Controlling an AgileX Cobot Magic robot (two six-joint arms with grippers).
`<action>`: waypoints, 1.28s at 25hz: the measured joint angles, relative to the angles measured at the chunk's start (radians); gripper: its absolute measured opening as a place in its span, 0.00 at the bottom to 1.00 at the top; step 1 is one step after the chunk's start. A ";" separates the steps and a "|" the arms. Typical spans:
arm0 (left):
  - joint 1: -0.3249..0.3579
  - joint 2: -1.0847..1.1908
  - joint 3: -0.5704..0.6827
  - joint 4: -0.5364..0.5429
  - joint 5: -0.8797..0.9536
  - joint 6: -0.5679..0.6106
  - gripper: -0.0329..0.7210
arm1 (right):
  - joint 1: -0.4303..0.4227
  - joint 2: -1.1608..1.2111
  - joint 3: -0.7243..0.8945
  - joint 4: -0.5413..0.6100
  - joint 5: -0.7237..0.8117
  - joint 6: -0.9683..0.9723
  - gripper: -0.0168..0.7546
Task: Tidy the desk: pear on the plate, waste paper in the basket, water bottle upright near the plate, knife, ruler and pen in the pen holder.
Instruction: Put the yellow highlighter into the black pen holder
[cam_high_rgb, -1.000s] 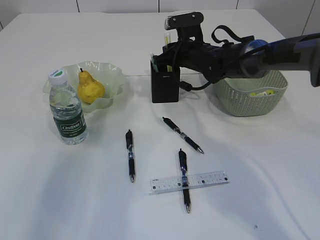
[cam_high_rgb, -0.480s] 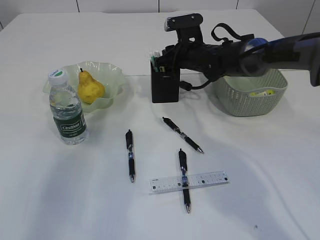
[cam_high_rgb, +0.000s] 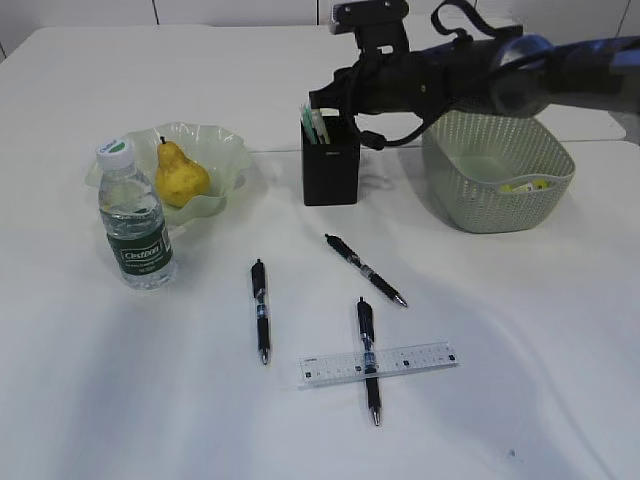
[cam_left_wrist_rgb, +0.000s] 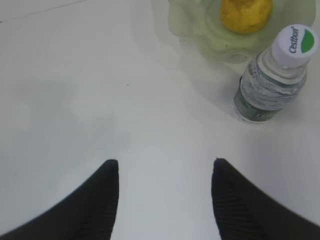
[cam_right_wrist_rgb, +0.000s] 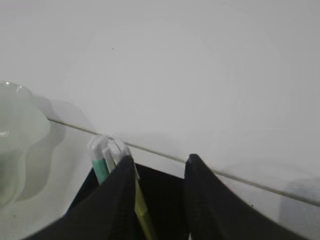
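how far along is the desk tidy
Done: pear on the plate, water bottle upright beside it, waste paper in the basket. In hand: nothing; the right gripper is open above the pen holder. Left: three pens and the ruler on the table.

Bare table (cam_high_rgb: 120, 400) lay open at lower left of the frame, three pens (cam_high_rgb: 261, 310) and ruler (cam_high_rgb: 380, 362) cluttered lower centre, right gripper (cam_high_rgb: 322, 100) seemingly crowded the pen holder (cam_high_rgb: 330, 172) mouth.

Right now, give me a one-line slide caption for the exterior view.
Right gripper open above the pen holder; three pens and the ruler on the table; pear on the plate, water bottle upright.
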 joint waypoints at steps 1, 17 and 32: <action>0.000 0.000 0.000 0.000 0.000 0.000 0.60 | 0.000 -0.012 0.000 0.000 0.011 0.000 0.39; 0.000 0.000 0.000 0.000 0.035 0.000 0.59 | 0.000 -0.291 0.000 0.046 0.441 0.002 0.39; -0.167 0.000 -0.006 -0.006 0.116 0.096 0.59 | 0.000 -0.498 -0.007 0.056 0.895 0.042 0.39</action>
